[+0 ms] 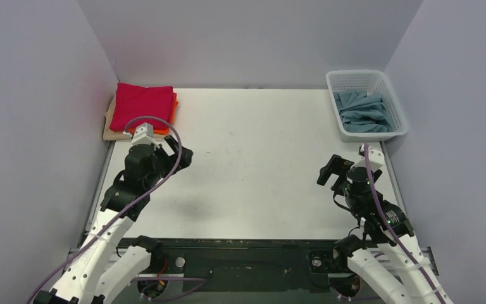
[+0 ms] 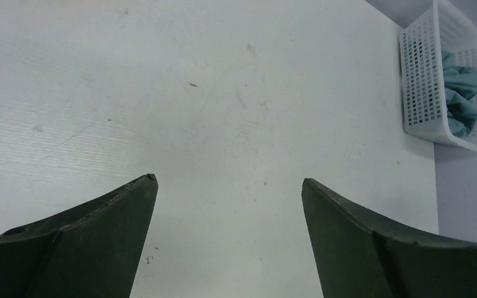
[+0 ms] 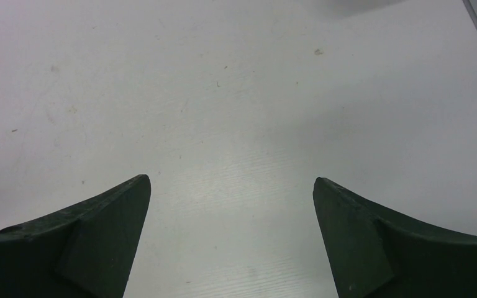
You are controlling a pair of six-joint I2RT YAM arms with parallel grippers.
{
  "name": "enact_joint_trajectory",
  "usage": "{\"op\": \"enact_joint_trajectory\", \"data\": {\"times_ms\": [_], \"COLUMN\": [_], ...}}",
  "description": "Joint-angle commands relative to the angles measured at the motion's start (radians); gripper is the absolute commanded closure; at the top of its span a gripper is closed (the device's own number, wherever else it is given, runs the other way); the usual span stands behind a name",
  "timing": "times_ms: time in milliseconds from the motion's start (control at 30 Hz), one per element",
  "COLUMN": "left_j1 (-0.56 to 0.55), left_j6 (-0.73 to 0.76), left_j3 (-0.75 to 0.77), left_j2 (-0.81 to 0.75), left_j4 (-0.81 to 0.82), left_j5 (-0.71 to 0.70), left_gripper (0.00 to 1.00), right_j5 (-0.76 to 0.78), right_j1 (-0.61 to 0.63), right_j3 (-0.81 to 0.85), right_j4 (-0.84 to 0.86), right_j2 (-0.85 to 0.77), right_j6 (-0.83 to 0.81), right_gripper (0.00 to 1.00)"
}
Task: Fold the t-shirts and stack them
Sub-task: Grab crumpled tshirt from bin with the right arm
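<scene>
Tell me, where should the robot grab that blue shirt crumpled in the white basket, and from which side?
Pinch a raised fold near the middle of the blue shirt, coming straight down from above. The basket walls surround it on every side, so only the top is open. The right pincer, open and nearer, looks best placed.

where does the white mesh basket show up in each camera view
Top external: the basket sits at the far right corner of the table, with a teal t-shirt bunched inside.
Left wrist: the basket is at the upper right edge, with the teal t-shirt showing in it.
Right wrist: not in it; only bare table shows.
Shared landmark: the white table, visible in all three views.
</scene>
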Motion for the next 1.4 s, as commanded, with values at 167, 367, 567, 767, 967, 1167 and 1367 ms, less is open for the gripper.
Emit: {"op": "enact_joint_trajectory", "data": {"times_ms": [167,367,567,767,967,1167,1367], "left_j1": [-0.004,-0.004,-0.002,-0.001,0.000,-0.002,-0.003], "left_j6": [0.026,0.027,0.031,0.035,0.040,0.033,0.018], "left_j3": [0.011,-0.031,-0.055,-0.053,-0.043,-0.035,-0.036], "left_j2": [-0.038,0.032,0.075,0.105,0.109,0.111,0.072], "left_j4": [0.061,0.153,0.203,0.202,0.194,0.209,0.195], "left_j5": [-0.095,-0.065,-0.057,-0.060,-0.049,0.017,0.062], "left_gripper": [0.03,0.03,0.03,0.03,0.03,0.03,0.03], "right_j5": [0.079,-0.008,0.049,-0.018,-0.170,-0.247,-0.302], "right_j1": [-0.179,-0.461,-0.557,-0.615,-0.644,-0.640,-0.599], "right_j3": [0.214,0.528,0.880,1.144,1.301,1.165,0.951], "right_j4": [0.121,0.207,0.212,0.184,0.237,0.418,0.633], "right_j2": [0.362,0.890,1.336,1.652,1.758,1.500,1.130], "right_j6": [0.031,0.114,0.181,0.265,0.285,0.269,0.257], "right_gripper": [0.00,0.00,0.01,0.05,0.75,1.00,1.00]}}
